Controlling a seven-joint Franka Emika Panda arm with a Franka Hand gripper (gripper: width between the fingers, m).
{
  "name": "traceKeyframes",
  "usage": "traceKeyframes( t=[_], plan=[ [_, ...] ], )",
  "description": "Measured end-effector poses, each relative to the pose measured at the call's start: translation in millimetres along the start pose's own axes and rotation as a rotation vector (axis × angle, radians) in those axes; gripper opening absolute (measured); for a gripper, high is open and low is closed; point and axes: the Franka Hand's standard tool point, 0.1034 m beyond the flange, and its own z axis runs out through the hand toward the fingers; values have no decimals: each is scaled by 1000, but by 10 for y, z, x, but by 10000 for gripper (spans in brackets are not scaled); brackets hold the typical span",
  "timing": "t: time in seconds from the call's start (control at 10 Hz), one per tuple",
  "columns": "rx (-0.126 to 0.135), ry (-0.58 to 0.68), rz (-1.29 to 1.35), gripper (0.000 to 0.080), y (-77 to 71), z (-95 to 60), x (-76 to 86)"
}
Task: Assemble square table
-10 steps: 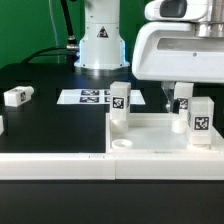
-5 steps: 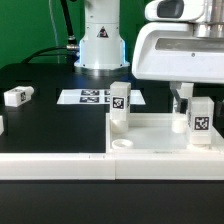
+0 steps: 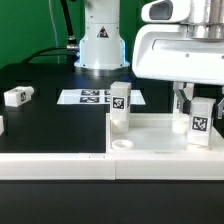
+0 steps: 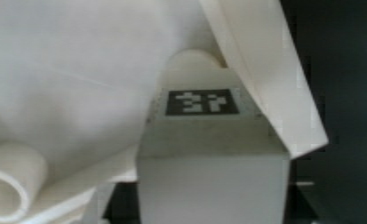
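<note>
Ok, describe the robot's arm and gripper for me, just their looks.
The arm is glossy white with rounded segments and a bluish tint near its base; black cables run behind it. The gripper is boxy and white with rounded corners, with short dark fingers beneath.

On the tabletop the first leg and second leg stand upright; between these 2 the floor lies open.
</note>
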Motion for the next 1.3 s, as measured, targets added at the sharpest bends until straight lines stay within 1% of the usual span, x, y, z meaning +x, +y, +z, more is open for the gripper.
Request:
traceKeyframes(
  t=[0.3, 0.4, 0.5, 0.6, 0.7, 0.8, 0.9, 1.0, 1.1, 1.2, 1.3],
  plan=[
    [36, -25, 476, 290, 91, 13, -5],
    [43, -44, 608, 290, 103, 13, -17],
    [40, -58, 735, 292, 103, 12, -37],
    [14, -76, 904, 294, 42, -1, -93],
    [-1, -81, 977, 294, 6, -6, -112],
    [-6, -76, 1045, 294, -18, -3, -126],
    [-5, -77, 1015, 405, -19, -2, -129],
    [-11, -79, 951, 547, -13, -6, -138],
    [-70, -103, 801, 547, 6, -35, -209],
    [-78, -94, 633, 630, -5, -34, -195],
    [-79, -87, 464, 644, 4, -30, -184]
  ],
)
